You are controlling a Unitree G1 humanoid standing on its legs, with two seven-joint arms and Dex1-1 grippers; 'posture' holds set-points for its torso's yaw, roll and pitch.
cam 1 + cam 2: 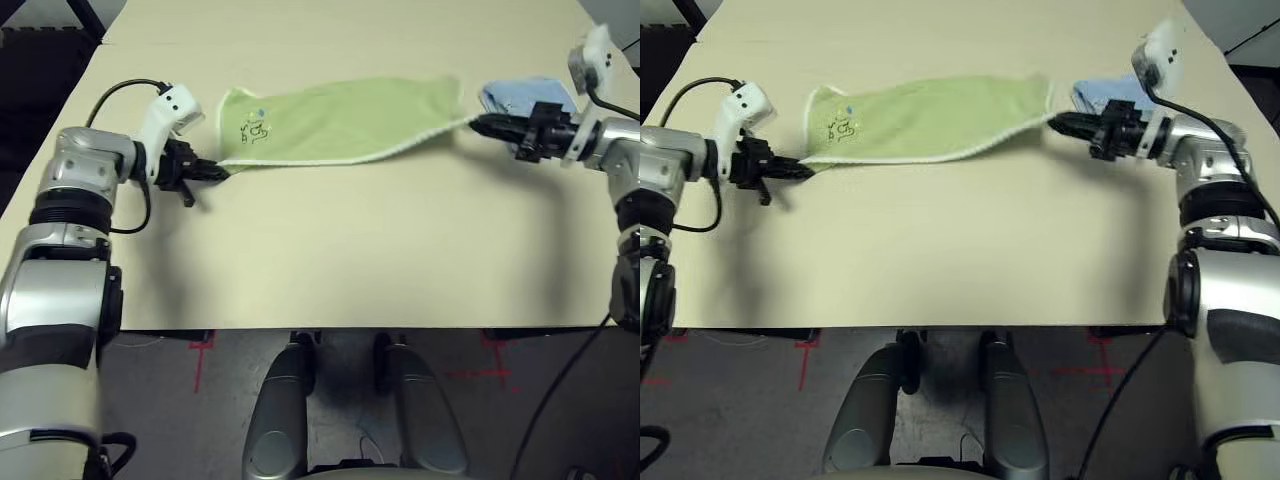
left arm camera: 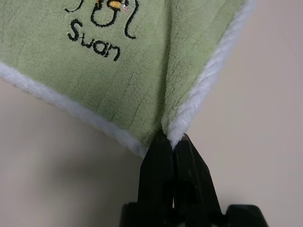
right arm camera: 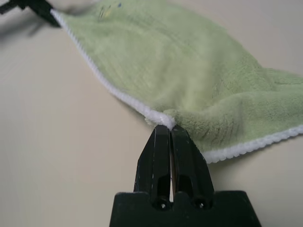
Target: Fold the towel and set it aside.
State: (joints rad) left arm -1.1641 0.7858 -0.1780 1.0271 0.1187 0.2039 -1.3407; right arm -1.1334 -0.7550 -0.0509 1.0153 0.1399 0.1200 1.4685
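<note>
The light green towel (image 1: 335, 122) with white edging and a small dark embroidered doodle (image 1: 256, 127) lies stretched across the far half of the table. My left gripper (image 1: 222, 170) is shut on its near left corner. My right gripper (image 1: 476, 123) is shut on its near right corner. In the left wrist view the black fingers (image 2: 172, 161) pinch the white-edged corner of the towel (image 2: 142, 71). The right wrist view shows my right gripper (image 3: 169, 135) clamped on the edging of the towel (image 3: 189, 71), with the left gripper's fingertips (image 3: 42, 9) at the opposite corner.
A smaller light blue folded towel (image 1: 528, 93) lies just behind my right gripper near the table's right side. The cream table (image 1: 350, 260) stretches bare toward its near edge. Dark floor borders the table on the left.
</note>
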